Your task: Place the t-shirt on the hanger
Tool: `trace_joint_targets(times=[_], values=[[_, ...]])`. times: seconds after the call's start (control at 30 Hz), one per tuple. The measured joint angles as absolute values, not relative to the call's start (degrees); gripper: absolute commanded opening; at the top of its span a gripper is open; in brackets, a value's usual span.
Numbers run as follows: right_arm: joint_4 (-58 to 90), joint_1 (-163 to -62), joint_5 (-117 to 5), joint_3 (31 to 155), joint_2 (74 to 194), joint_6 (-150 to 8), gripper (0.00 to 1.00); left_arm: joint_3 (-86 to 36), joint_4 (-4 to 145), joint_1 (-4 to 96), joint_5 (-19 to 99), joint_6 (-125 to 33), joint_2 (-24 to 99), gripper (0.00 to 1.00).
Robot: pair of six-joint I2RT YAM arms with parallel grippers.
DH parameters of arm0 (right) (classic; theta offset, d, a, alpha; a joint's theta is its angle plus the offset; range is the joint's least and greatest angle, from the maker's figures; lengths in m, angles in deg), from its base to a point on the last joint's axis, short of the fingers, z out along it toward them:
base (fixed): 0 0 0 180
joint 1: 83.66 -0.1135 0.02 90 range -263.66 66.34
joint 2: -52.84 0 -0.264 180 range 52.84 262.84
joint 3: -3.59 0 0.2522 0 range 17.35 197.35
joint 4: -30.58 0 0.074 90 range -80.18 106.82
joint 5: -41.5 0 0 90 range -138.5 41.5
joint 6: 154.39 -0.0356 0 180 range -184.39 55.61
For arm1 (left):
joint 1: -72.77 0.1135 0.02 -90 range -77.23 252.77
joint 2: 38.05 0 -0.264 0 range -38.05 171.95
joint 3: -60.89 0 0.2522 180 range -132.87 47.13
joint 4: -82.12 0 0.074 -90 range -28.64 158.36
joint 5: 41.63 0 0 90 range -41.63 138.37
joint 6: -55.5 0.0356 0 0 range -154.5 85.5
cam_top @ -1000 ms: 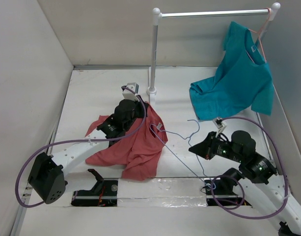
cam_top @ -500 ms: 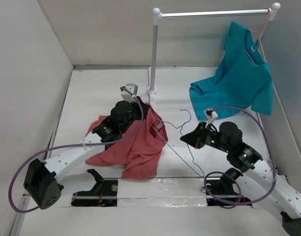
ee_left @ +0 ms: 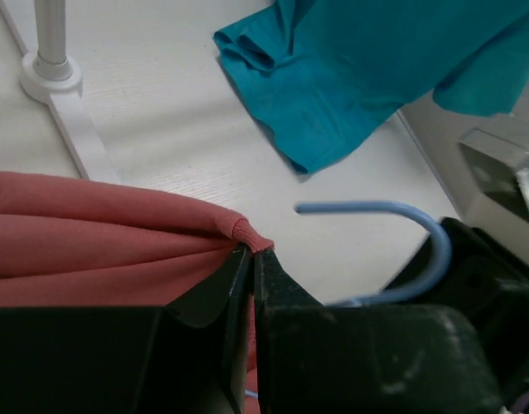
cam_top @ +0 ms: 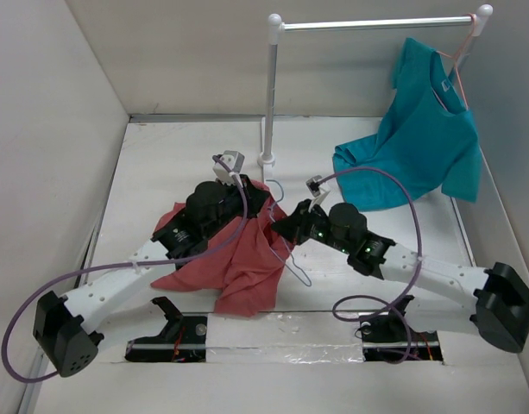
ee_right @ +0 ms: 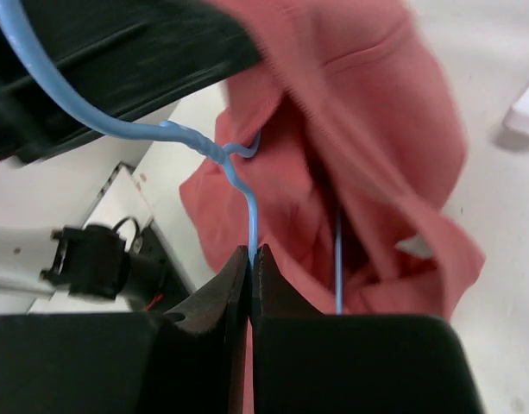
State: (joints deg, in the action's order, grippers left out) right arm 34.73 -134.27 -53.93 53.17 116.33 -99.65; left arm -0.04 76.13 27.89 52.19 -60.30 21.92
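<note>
Top external: left arm [cam_top: 117,276] and right arm [cam_top: 437,276] stretch toward t-shirt [cam_top: 247,269]

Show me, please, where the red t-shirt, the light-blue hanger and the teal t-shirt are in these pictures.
t-shirt [cam_top: 242,267]: top external view, on the spread-out body fabric.
hanger [ee_left: 368,206]: left wrist view, on the top of its curved hook.
teal t-shirt [cam_top: 424,138]: top external view, on the chest, below the collar.

left hand [ee_left: 252,255] pinching t-shirt [ee_left: 91,233], hanger [ee_left: 402,250] beside
</note>
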Motion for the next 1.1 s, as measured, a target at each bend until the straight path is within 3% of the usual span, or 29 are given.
trace_joint_targets(times=[0.2,0.47,0.97,1.1], values=[[46.64,-134.62,-50.18,55.35,125.6,-98.45,0.0,-1.51,74.03,27.89,49.85,-60.67,15.97,0.0],[61.59,-135.15,-45.87,55.33,128.5,-97.99,0.0,-1.64,72.21,27.89,47.86,-62.44,13.5,0.0],[69.24,-140.79,-33.78,50.09,116.92,-91.15,0.0,-3.24,70.38,27.86,47.03,-63.3,13.18,0.0],[71.03,-141.79,-31.77,50.09,116.74,-89.55,0.0,-3.24,69.83,27.86,46.94,-63.03,13.2,0.22]])
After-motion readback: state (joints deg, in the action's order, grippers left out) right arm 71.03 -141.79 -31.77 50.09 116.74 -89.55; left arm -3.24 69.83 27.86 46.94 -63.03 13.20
